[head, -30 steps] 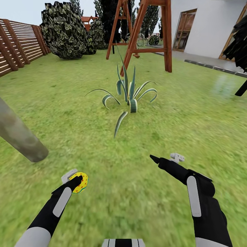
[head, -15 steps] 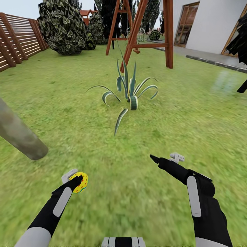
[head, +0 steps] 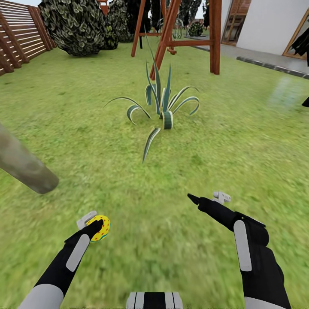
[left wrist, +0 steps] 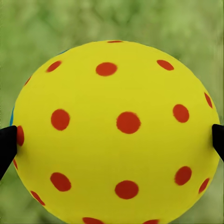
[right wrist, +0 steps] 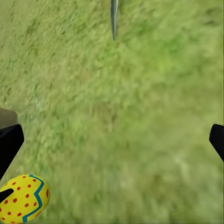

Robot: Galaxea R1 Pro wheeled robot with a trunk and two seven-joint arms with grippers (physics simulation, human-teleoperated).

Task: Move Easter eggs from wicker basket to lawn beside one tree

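Head view: the left gripper pinches an Easter egg above the lawn; the tree trunk lies ahead of it, to its left. The right gripper looks spread, though partly hidden.

Left wrist view: fingertips press the egg's sides.

Right wrist view: fingers stand spread over grass, nothing between.

A yellow Easter egg with red dots is sitting pinched in the left gripper above the lawn, near the tree trunk's base.
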